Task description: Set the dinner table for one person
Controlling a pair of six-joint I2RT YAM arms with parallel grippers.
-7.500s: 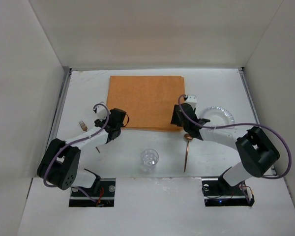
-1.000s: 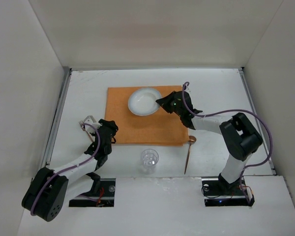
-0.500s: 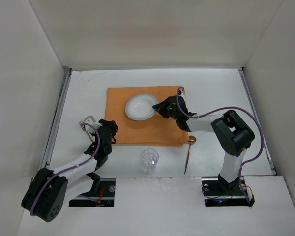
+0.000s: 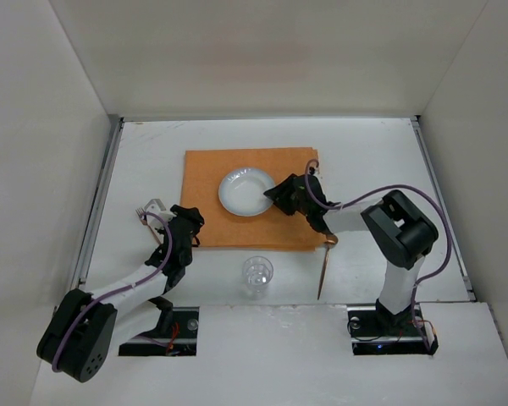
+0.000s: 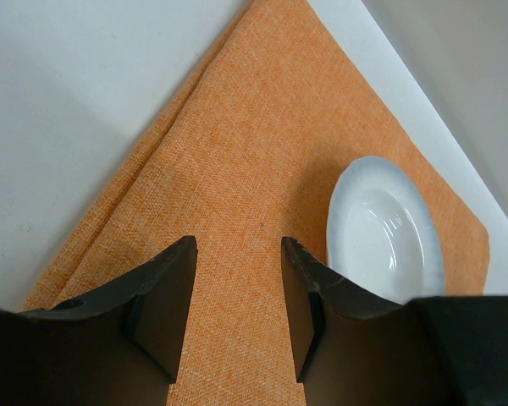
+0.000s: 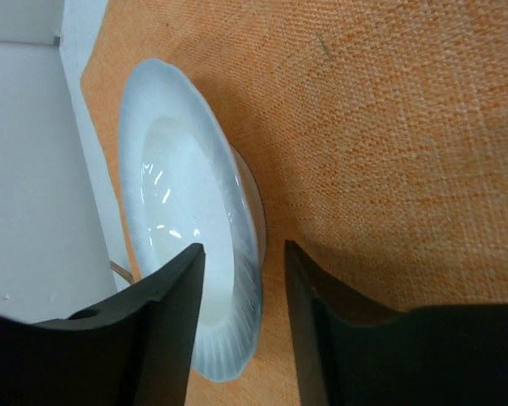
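The white dinner table carries an orange placemat. A white plate sits flat on the placemat, about at its middle. My right gripper is at the plate's right edge. In the right wrist view its jaws stand open on either side of the plate's rim, with a gap showing. My left gripper is open and empty over the placemat's near left corner. The left wrist view shows bare cloth between the fingers and the plate beyond.
A clear glass stands near the front edge, in the middle. A copper spoon lies right of it, just off the placemat's near right corner. A fork lies left of my left gripper. White walls enclose three sides.
The plate went from the table's right side onto the placemat. Over the last second it came down and slightly nearer with my right gripper. My left arm has pulled back and stayed still.
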